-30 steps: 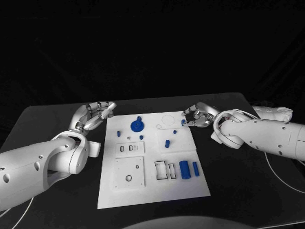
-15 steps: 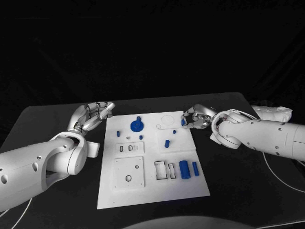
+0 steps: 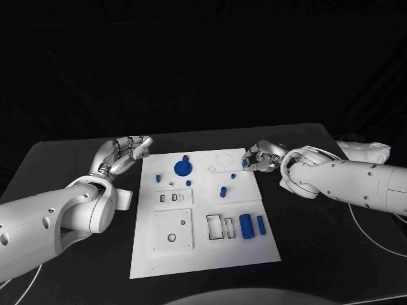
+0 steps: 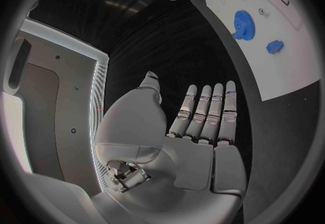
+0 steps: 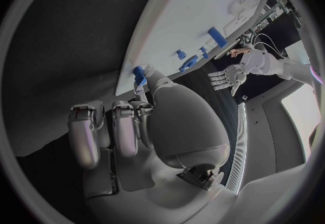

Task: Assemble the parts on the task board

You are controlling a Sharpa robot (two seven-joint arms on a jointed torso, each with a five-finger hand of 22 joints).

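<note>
Black table [image 3: 66, 159]; white task board [image 3: 203, 254]

No readable text, labels, brands or numbers showed anywhere. The task board [image 3: 203, 248] carried only blank outlines and cut-outs, no printed characters. The arms and hands bore no legible markings in the head view or either wrist view.
</note>
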